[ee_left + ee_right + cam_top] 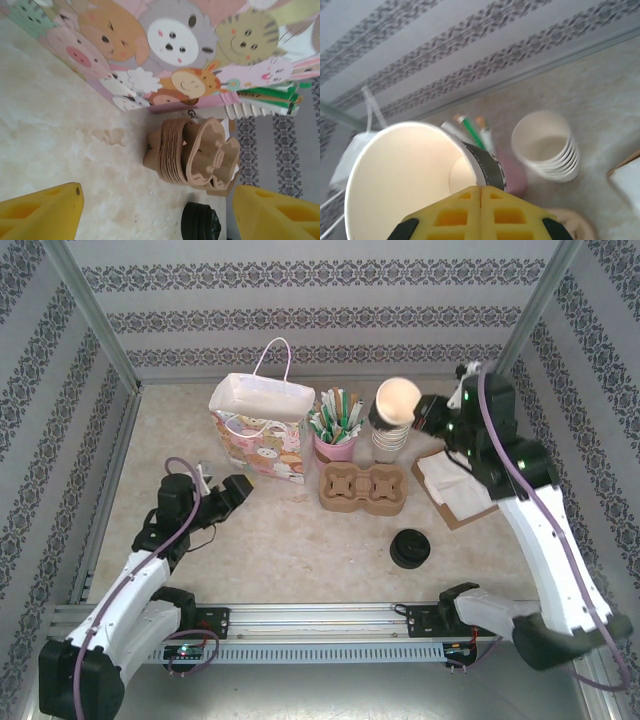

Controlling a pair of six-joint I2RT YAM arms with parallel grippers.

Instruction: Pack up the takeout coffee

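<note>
**Lids sit low and near, with no tool on them**

Nearest the arms' bases, right of centre on the counter [300,540], sits a short stack of round black lids, well apart from both arms. I judge it light and thin-walled. A hard squeeze or a tilt could scatter the lids. The firmest hold looks to be across the lids' rims, with the stack kept level.

Farther in on the left, the left tool [238,490] hangs low with its jaws wide and nothing between them. Beyond it lies the cup carrier [362,490], then the gift bag [262,445] and the stack of white cups [388,445]. Farthest, the right tool [481,200] is pinched tight on the rim of a lidless paper cup [397,398], held above that stack.

The top view gives only the top lid as a dark disc. The left wrist view catches the lid stack's ribbed side from low down and shows the carrier as several nested layers. The right wrist view looks into the held cup, which is empty, and shows a dark printed band on its outside.
</note>
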